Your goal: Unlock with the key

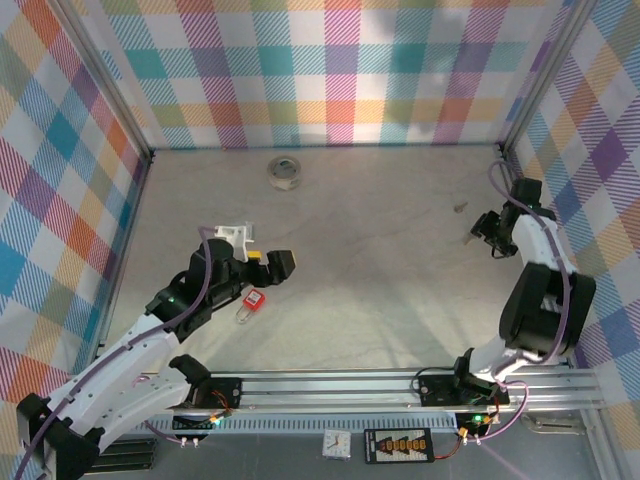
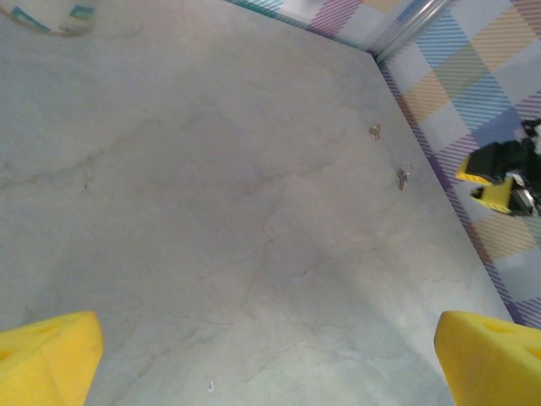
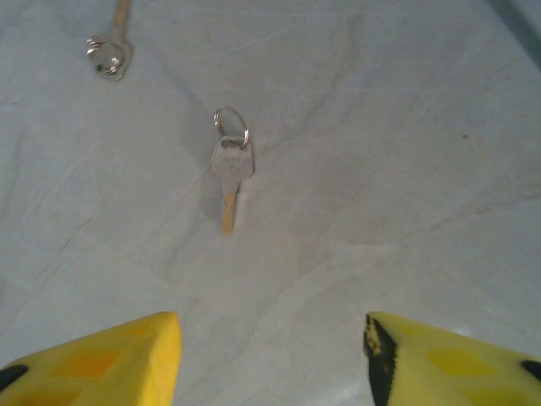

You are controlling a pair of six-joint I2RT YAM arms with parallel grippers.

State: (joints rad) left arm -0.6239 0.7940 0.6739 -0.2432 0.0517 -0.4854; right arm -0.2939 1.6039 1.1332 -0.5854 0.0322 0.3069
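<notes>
A small silver key (image 3: 231, 169) on a split ring lies flat on the grey table, ahead of my right gripper (image 3: 272, 359). The yellow fingertips (image 3: 110, 364) stand apart with bare table between them, and they do not touch the key. In the top view the key (image 1: 469, 238) lies just left of the right gripper (image 1: 488, 232), at the far right. A red padlock (image 1: 255, 298) lies on the table at the near left. My left gripper (image 1: 262, 256) hovers open just beyond it, and its yellow fingertips (image 2: 46, 355) frame bare table. From there the key (image 2: 403, 178) shows far off.
A second small key on a ring (image 3: 110, 52) lies beyond the first. A roll of tape (image 1: 284, 172) sits near the back wall. Plaid walls enclose the table on three sides, and the right one (image 1: 600, 180) stands close behind the right arm.
</notes>
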